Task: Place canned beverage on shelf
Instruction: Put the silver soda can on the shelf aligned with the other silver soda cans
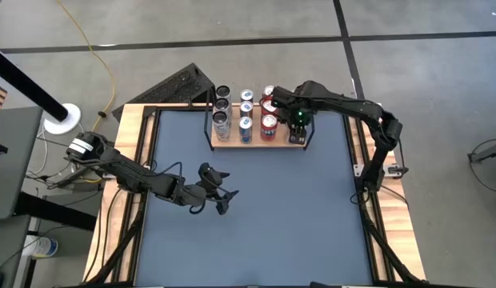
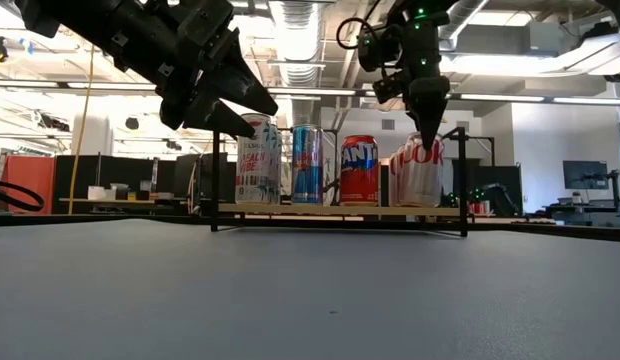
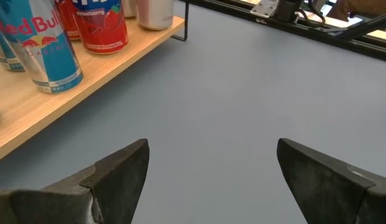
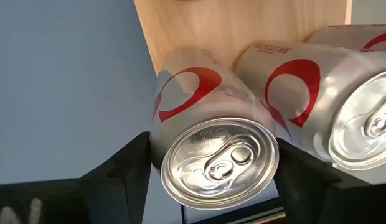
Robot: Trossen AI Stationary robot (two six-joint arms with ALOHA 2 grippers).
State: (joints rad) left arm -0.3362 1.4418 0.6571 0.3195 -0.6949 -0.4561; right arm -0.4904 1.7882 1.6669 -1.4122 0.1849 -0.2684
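Note:
The shelf (image 1: 232,143) is a light-wood board with black wire uprights at the table's far side, and it holds several cans. My right gripper (image 2: 427,132) points down over the shelf's right end. It is shut on a silver-white can with red markings (image 2: 420,175), which stands upright on the board (image 2: 340,209). The right wrist view shows the can's top (image 4: 218,163) between my two fingers. My left gripper (image 1: 226,198) is open and empty above the blue-grey table, near of the shelf; it also shows in the low view (image 2: 252,108). My right gripper pinches the can's upper side walls just below the top rim (image 4: 157,134) between its two fingers (image 4: 121,177). The fingers come from above, pointing down. The can stands upright with its bottom on the shelf board.
A second silver-and-red can (image 4: 361,118) stands right beside the held one. A red can (image 2: 359,170), a blue Red Bull can (image 2: 307,165) and a white can (image 2: 258,160) stand in the shelf's front row. Black wire uprights (image 2: 462,180) rise at the shelf's ends. There is free room on the table's near half (image 1: 264,232).

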